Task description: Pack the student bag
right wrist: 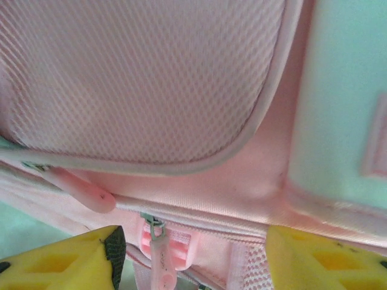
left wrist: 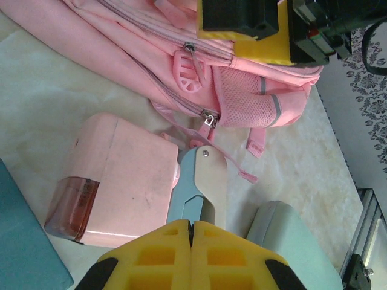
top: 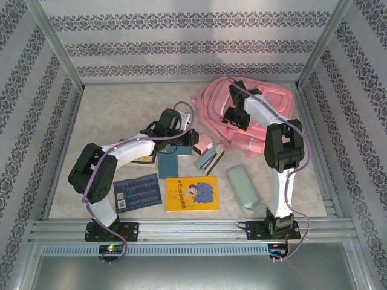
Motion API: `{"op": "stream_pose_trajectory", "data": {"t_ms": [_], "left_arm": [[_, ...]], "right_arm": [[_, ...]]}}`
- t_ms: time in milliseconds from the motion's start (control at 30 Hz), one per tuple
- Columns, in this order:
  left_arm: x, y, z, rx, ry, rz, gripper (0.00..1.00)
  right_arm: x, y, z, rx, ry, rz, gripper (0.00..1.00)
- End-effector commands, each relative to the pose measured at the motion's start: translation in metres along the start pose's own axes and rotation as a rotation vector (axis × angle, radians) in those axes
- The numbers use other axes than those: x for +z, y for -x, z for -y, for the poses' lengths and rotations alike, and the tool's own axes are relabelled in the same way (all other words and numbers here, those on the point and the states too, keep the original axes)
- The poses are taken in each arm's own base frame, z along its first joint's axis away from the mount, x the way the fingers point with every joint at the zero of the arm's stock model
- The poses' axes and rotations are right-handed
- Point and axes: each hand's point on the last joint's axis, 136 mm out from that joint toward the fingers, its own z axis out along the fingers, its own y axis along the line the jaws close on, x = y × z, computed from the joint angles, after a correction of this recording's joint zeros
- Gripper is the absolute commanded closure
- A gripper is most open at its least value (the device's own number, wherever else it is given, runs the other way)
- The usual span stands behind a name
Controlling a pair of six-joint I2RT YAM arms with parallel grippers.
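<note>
Nearest me, yellow book point(top: 192, 193), blue book point(top: 137, 192) & case point(top: 242, 186) lie loose on the table, so packing's prob. not begun. My L pincer point(left wrist: 190, 232), fingers pressed together w/ nothing betw. them, hangs above the left edge of the pink box point(left wrist: 127, 175) beside the stapler, so a careless sweep could knock either. Farther back-right lies the bag point(top: 208, 115), looking zipped, my R pincer point(right wrist: 191, 241) spread apart astride its zip pull point(right wrist: 158, 254): closing off-centre I'd pinch fabric, & w/ nothing pinning the bag, tugging may drag it instead of unzipping.
</note>
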Motion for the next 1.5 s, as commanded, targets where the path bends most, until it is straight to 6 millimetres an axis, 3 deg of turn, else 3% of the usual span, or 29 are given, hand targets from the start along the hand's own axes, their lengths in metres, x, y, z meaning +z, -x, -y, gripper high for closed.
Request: {"op": "stream_pose_trajectory", "data": {"t_ms": [0,267,433,600,767,967,1067,1267,1333,1467], "left_arm": [[-0.014,0.001,0.003,0.034,0.005,0.013,1.00],[-0.019,-0.002,0.001,0.021,0.003,0.007,1.00],[-0.022,-0.004,-0.001,0.018,0.010,0.006,1.00],[-0.024,-0.010,-0.005,0.009,0.018,0.000,1.00],[-0.023,-0.011,-0.005,0.001,0.016,-0.006,1.00],[-0.022,-0.015,-0.006,-0.006,0.013,-0.018,1.00],[-0.022,-0.017,-0.007,-0.012,0.011,-0.020,1.00],[-0.022,-0.020,-0.008,-0.020,0.011,-0.025,1.00],[-0.023,-0.021,-0.008,-0.021,0.013,-0.025,1.00],[-0.027,-0.020,-0.007,-0.020,0.025,-0.019,1.00]], "right_arm": [[-0.041,0.032,-0.012,-0.049,0.019,0.158,0.26],[-0.012,0.064,-0.008,0.088,0.106,0.086,0.25],[-0.004,0.074,0.002,0.132,0.140,0.075,0.26],[0.005,0.071,0.003,0.184,0.247,0.073,0.27],[0.017,0.065,-0.011,0.192,0.378,0.045,0.33],[0.010,0.067,-0.020,0.144,0.421,0.053,0.49],[0.005,0.068,-0.020,0.134,0.419,0.065,0.52],[0.029,0.058,-0.012,0.177,0.409,0.006,0.51],[0.041,0.051,-0.007,0.189,0.387,-0.019,0.58],[0.046,0.053,-0.007,0.201,0.404,-0.001,0.85]]}}
